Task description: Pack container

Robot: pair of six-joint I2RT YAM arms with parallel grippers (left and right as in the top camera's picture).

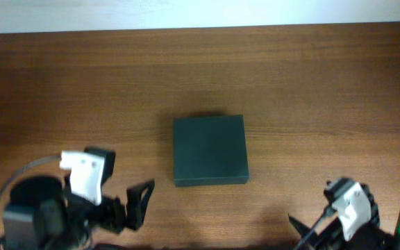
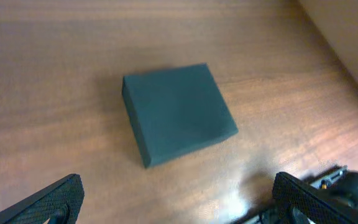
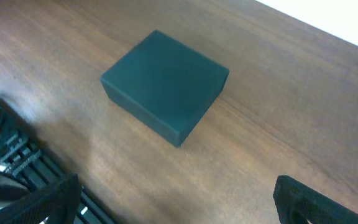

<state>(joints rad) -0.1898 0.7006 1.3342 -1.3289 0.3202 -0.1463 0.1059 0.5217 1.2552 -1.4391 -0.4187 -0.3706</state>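
While both jaws gape, the container (image 1: pixel 209 151) lies well apart.

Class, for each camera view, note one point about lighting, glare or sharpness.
Overhead: soft overall, evenly lit, the container casting only a faint shadow at its edges. Left wrist: pale sheen on the table near the picture's lower edge. Right wrist: glare pales the wood left of the container; the top right corner is washed out white.

Brown wood-grain table (image 1: pixel 311 83) fills view; pale strip (image 1: pixel 186 12) along far edge; soft glare on wood.
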